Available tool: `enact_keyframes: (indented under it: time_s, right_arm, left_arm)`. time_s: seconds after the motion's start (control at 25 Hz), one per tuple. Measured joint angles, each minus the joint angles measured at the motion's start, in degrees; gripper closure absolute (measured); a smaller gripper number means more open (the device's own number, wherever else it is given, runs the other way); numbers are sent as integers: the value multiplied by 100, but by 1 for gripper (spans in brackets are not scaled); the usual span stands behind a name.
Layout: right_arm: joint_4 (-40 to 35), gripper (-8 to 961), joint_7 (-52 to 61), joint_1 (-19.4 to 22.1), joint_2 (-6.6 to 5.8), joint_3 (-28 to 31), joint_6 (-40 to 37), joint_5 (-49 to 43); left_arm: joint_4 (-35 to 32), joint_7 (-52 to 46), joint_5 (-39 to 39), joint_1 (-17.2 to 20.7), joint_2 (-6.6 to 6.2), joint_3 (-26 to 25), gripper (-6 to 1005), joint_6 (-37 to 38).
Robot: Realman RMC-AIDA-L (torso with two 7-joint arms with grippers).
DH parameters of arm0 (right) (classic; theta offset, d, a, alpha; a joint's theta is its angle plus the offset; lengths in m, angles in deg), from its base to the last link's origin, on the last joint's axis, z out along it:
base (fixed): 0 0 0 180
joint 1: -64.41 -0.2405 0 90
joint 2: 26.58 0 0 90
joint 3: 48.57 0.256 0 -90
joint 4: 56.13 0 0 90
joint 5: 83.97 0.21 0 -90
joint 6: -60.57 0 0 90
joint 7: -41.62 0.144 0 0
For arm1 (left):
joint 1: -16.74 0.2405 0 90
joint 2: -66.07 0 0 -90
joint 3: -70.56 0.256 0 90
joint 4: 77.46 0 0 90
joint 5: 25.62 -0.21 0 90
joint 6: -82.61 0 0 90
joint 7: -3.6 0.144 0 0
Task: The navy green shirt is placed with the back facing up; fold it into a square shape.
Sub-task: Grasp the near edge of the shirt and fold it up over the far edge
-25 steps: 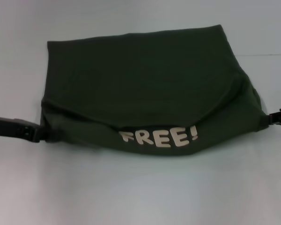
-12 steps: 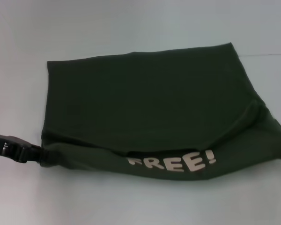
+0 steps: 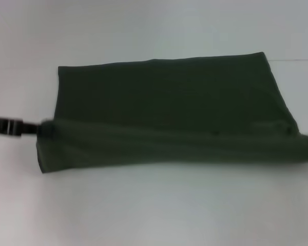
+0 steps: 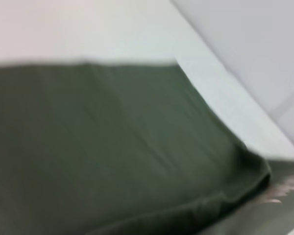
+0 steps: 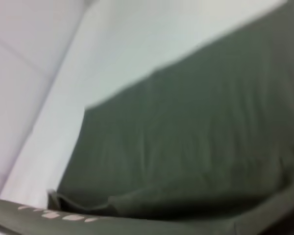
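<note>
white table (image 3: 154, 215), left gripper (image 3: 38, 129) at shirt (image 3: 164, 102)

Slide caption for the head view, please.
Left gripper at the near-left corner of the half-folded shirt, whose near edge is lifted off the white table; right gripper unseen.

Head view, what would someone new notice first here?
The navy green shirt fills the middle of the white table, a broad dark slab with its near edge lifted into a long fold. The left tool meets the fold's left end; the right one is out of view. The wrist views catch cream lettering beneath that fold.
</note>
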Motion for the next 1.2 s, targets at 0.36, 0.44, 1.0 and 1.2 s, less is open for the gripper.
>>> enact_keyframes:
  time_s: [0.36,0.44,1.0,1.2]
  right_arm:
    - [719,932,26,-1205,-180,94,1552,4]
    - [885,932,5,-1457,-192,54,2017,5]
    - [2120,931,-395,-2684,48,-1050,5533,461]
    - [2520,932,-416,-2966,217,-1331,6719,497]
  left_arm:
    - [480,-176,489,-529,125,-96,948,-1658]
    - [564,-174,633,-628,191,-85,948,-2150]
    - [1299,181,1337,-1010,657,348,954,-5404]
    - [1746,918,1786,-1156,806,359,931,-6429]
